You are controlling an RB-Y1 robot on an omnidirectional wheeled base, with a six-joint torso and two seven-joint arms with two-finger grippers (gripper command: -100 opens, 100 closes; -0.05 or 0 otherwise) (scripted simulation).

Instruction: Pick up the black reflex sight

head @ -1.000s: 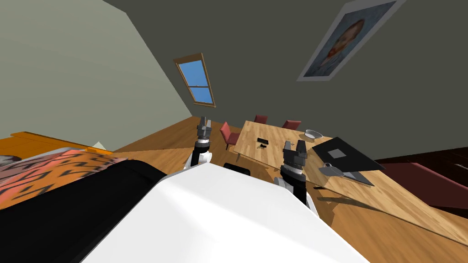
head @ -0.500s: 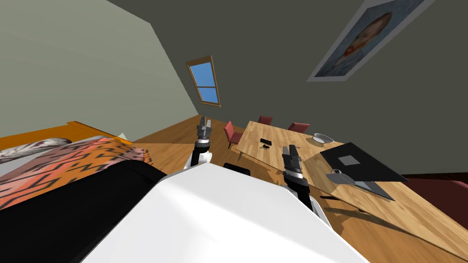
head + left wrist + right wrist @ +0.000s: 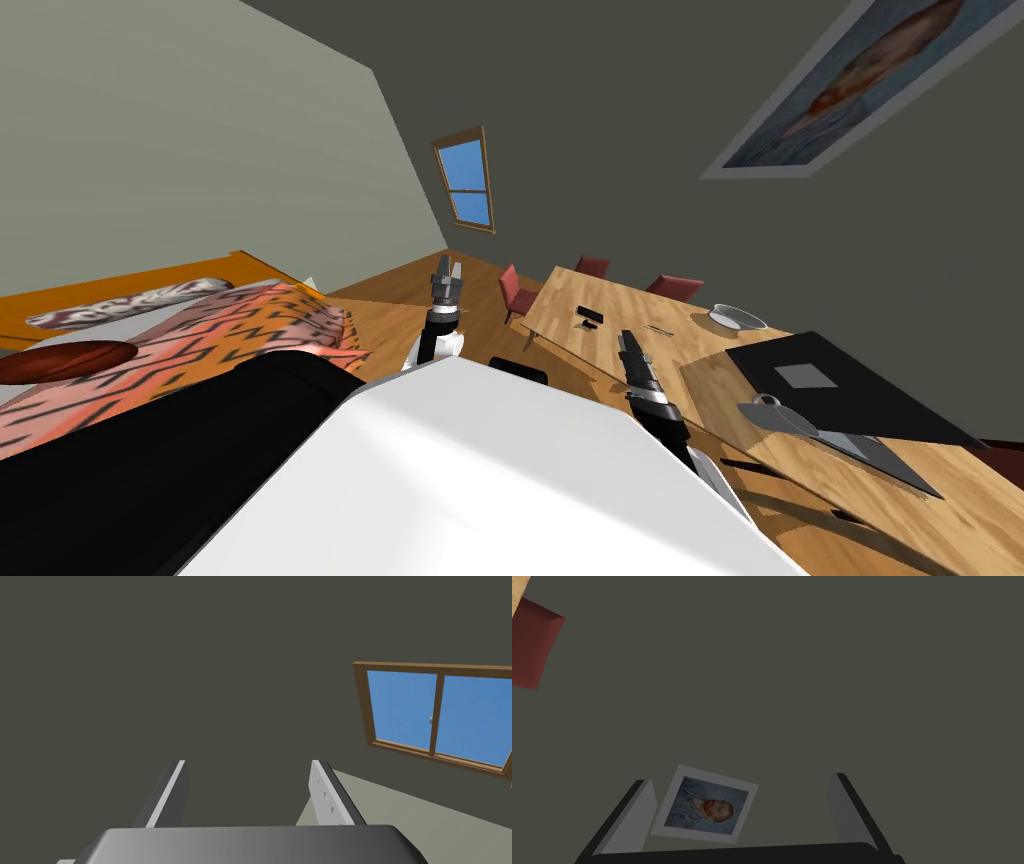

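A small black reflex sight [image 3: 590, 316] rests on the far left part of a long wooden table [image 3: 640, 345]. My right gripper [image 3: 628, 343] is raised over the table's near edge, short of the sight and to its right; its fingers [image 3: 643, 816] stand open with nothing between them. My left gripper [image 3: 446, 268] is held up over the floor, left of the table, and its fingers [image 3: 170, 793] are open and empty too.
On the table lie a black mat [image 3: 850, 385], a grey scoop-like item [image 3: 790, 418] and a pale bowl [image 3: 737, 318]. Red chairs [image 3: 516, 292] stand around the table's far end. A bed with an orange striped cover [image 3: 200, 345] lies to my left.
The whole head view has swung, so I have turned or moved; the table now sits further right. My right hand has rotated and stretched toward the table. The left gripper is unchanged.
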